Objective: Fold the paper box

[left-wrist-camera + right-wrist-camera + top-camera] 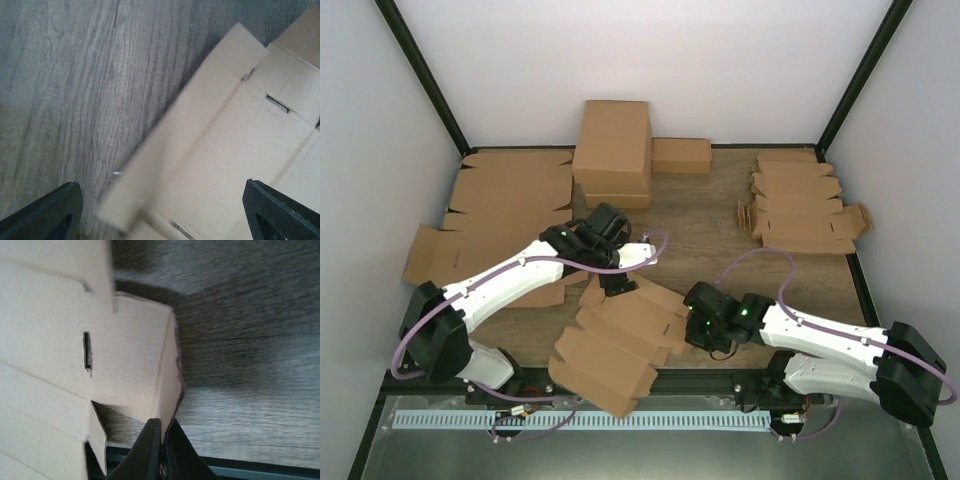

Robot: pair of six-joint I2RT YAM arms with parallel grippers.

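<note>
The paper box [620, 335] lies as an unfolded blank on the wooden table [710, 230], near the front edge between the 2 arms. The right gripper [164, 426] is clamped on the raised edge of 1 side flap at the blank's right end, with both fingers pressed together on the cardboard. The left gripper [161, 190] is spread wide above the blank's far end, with nothing between its fingers. A larger carton [612, 150] stands at the rear, and a stack of blanks [800, 205] lies at rear right
</note>
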